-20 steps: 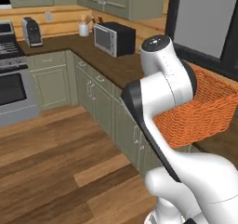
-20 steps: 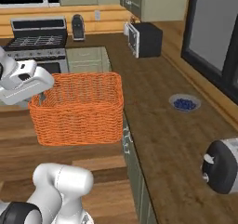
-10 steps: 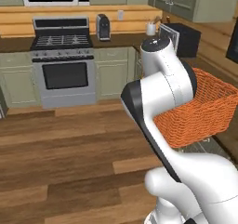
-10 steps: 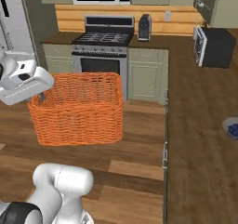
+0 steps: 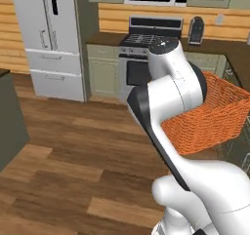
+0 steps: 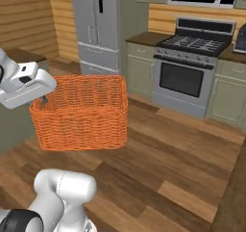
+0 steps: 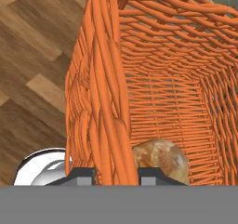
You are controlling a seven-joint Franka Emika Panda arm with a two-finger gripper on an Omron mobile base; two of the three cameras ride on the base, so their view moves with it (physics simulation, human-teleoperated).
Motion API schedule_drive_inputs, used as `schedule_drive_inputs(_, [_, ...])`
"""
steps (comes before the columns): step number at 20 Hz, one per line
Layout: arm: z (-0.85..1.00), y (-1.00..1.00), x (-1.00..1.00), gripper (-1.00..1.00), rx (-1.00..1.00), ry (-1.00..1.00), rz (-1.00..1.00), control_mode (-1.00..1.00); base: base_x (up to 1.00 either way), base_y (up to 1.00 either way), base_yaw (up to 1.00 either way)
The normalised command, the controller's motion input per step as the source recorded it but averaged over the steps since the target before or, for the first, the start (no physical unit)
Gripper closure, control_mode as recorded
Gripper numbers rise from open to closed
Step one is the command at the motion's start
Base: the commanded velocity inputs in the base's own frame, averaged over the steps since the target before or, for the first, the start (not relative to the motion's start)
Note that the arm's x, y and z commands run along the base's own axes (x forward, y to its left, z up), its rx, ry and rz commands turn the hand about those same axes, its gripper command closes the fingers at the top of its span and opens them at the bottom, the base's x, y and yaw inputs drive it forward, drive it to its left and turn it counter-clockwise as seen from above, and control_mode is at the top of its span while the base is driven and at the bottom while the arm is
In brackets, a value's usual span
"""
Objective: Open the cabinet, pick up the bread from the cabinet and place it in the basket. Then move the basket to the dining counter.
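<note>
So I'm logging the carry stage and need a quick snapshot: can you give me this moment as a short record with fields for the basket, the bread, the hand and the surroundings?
basket: orange woven wicker basket, held up above the wood floor
bread: golden-brown roll lying on the basket's bottom
hand: hand shut on the basket's rim, one finger on each side of the wall
surroundings: stove and grey fridge ahead
task stage: bread already in the basket; basket not yet set down
</note>
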Motion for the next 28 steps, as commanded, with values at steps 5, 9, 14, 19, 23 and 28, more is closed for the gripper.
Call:
schedule_drive_inputs(5, [0.00,0.00,0.00,1.00,0.00,0.00,0.00,1.00,0.53,0.00,0.66])
schedule_drive_inputs(9, [0.00,0.00,0.00,1.00,0.00,0.00,0.00,1.00,0.60,-0.01,0.64])
schedule_drive_inputs(14, [0.00,0.00,0.00,1.00,0.00,0.00,0.00,1.00,0.74,-0.16,0.62])
schedule_drive_inputs(19, [0.00,0.00,0.00,1.00,0.00,0.00,0.00,1.00,0.89,-0.44,0.50])
schedule_drive_inputs(23, [0.00,0.00,0.00,1.00,0.00,0.00,0.00,1.00,0.97,-0.61,0.44])
schedule_drive_inputs(28, [0.00,0.00,0.00,1.00,0.00,0.00,0.00,1.00,0.98,-0.64,0.44])
